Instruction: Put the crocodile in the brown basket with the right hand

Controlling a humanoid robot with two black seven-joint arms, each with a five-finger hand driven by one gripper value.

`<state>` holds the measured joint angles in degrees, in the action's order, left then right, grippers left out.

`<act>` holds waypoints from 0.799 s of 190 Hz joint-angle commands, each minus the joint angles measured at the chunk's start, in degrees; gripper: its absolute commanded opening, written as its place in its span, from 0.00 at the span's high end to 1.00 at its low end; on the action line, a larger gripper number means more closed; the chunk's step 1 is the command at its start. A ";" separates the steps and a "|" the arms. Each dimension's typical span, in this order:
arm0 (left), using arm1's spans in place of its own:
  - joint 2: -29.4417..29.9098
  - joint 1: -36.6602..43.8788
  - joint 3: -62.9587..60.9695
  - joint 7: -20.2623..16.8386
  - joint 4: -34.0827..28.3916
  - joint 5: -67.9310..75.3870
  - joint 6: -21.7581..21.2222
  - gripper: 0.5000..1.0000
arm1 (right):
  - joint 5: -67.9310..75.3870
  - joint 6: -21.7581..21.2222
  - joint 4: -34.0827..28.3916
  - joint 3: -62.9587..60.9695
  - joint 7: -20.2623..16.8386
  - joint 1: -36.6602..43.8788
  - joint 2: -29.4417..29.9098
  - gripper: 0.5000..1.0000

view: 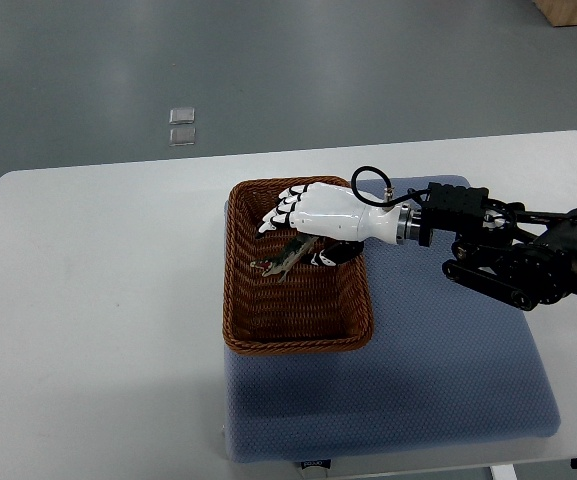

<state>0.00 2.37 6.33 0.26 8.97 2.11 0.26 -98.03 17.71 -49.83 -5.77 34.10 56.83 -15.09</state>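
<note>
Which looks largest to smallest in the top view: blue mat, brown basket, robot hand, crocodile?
1. blue mat
2. brown basket
3. right robot hand, which sits above the basket, so nearness to the camera may enlarge it a little
4. crocodile

Small grey-green toy crocodile (pixel 286 261), lying slanted inside the brown basket (pixel 298 345), toward its far half. Rectangular woven wicker, open-topped, sitting upright around mid worktop (pixel 98 260).

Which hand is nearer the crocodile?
Right. The right hand is over the basket, close beside the crocodile, above it in the picture. The left hand is out of view.
</note>
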 commanded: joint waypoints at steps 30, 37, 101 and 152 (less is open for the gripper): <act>0.00 0.00 0.00 0.00 0.00 0.00 0.00 0.00 | 1.79 0.05 0.44 -2.40 -0.08 -0.23 -0.91 0.24; 0.00 0.00 0.00 0.00 0.00 0.00 0.00 0.00 | 2.58 0.05 0.79 -3.64 -0.08 -0.40 -1.00 0.24; 0.00 0.00 0.00 0.00 0.00 0.00 0.00 0.00 | 20.86 -2.24 5.18 -13.13 -0.52 -3.39 -3.54 0.24; 0.00 0.00 0.08 0.00 0.00 0.00 0.00 0.00 | 41.61 -6.98 9.93 -19.81 -5.45 -8.14 -4.69 0.24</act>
<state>0.00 2.38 6.34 0.27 8.97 2.11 0.26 -62.93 12.06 -42.16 -23.48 30.17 50.47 -19.71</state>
